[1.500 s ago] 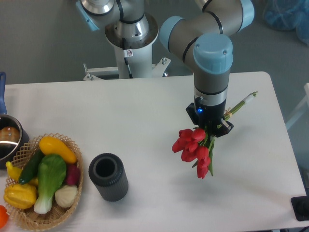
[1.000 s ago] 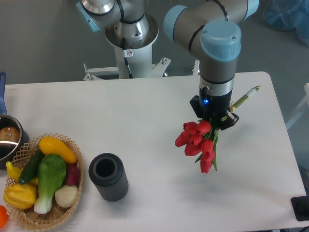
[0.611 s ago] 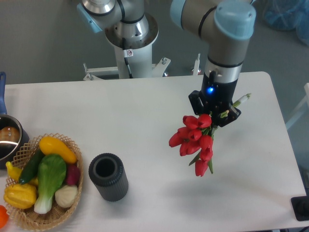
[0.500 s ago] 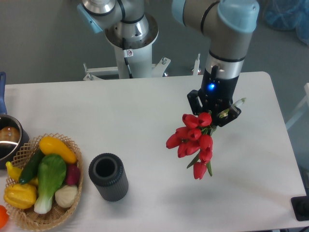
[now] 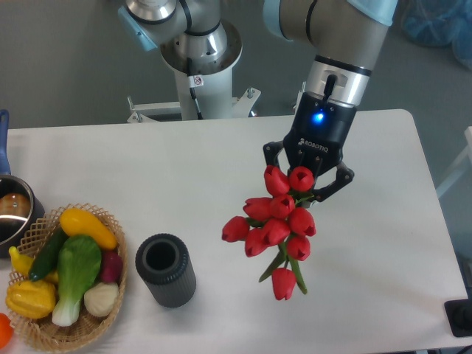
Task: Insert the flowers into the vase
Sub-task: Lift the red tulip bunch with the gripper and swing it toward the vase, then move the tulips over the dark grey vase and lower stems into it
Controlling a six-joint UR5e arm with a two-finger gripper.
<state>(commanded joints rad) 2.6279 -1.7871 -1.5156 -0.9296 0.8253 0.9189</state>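
The flowers [image 5: 276,225], a bunch of red tulips with green stems, hang in the air over the right half of the table, blooms toward the camera. My gripper [image 5: 308,182] is shut on the stems just behind the blooms, so the stem ends are hidden by the gripper body. The vase [image 5: 165,270], a dark grey ribbed cylinder, stands upright near the table's front, left of the flowers and well apart from them. Its round mouth faces up and looks empty.
A wicker basket [image 5: 110,296] with toy vegetables sits at the front left, close to the vase. A steel pot [image 5: 13,214] with a blue handle is at the left edge. The robot base [image 5: 199,55] stands behind the table. A black object [image 5: 459,317] lies at the front right corner.
The arm has lifted the flowers higher and swung them up and to the left, with the blooms tilting toward the camera. The vase has not moved.
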